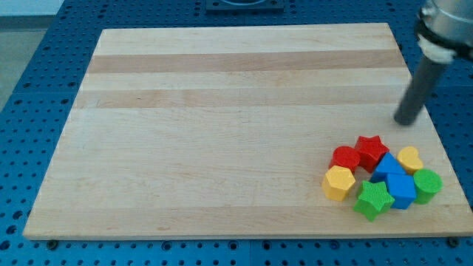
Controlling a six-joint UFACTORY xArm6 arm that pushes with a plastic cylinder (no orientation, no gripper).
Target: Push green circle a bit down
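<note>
My tip [406,121] is moving just beyond the block cluster, apart from the green circle [427,182]; no gripper is being carried.

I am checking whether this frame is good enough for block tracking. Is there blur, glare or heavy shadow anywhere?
In the camera view, the dark rod tool is soft and smeared, its tip just beyond the cluster; the green round block and red star block look fairly sharp; the pale wooden board is evenly lit, with no harsh glare and only faint shadows under the blocks.
</note>
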